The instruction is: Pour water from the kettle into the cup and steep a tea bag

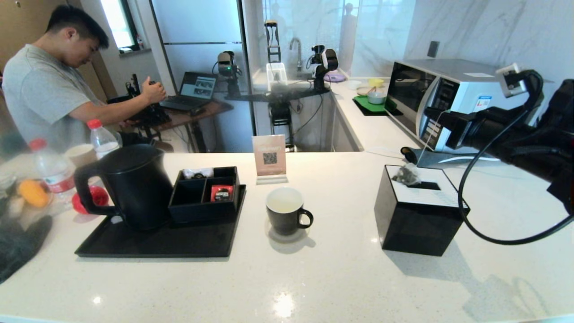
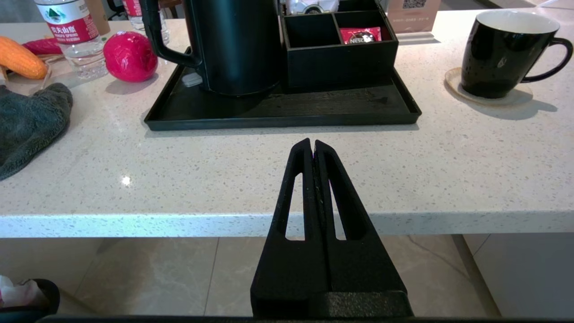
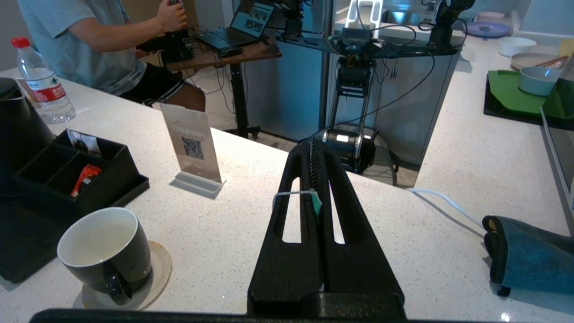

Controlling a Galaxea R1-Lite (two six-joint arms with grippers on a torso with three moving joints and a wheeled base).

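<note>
Fingers of the right gripper (image 3: pixel 316 146) are pressed together, pinching a thin white string (image 3: pixel 291 194) and a small green tag (image 3: pixel 317 207) between them. In the head view that arm reaches in from the right, held high above the tabletop (image 1: pixel 314 278), and the string drops from the gripper (image 1: pixel 441 117) to a tea bag (image 1: pixel 407 175) that hangs at the top of a black tissue box (image 1: pixel 419 215), near its slot. Whether the tea bag touches the box cannot be told.

The left gripper (image 2: pixel 312 146) stays low at the near edge of the tabletop, in front of the tray, its fingers closed flat against each other with nothing between them.

The cup (image 1: pixel 287 210), a small black mug with a white inside, stands upright on a pale round coaster (image 3: pixel 154 269) near the middle of the tabletop, handle toward the robot's right. Water (image 1: pixel 283 207) lies low in it, pale against the white.

The kettle (image 1: pixel 130 184) stands upright with its lid on, at the left end of a black tray (image 1: pixel 157 244), handle toward the robot's left. Just beside it on the same tray sits a black compartmented organizer (image 1: pixel 206 195); one compartment holds a red sachet (image 1: pixel 221 193), another holds pale packets.

Behind the cup stands a small QR-code sign (image 1: pixel 270 158). Left of the tray lie water bottles, a red ball and a dark cloth.
</note>
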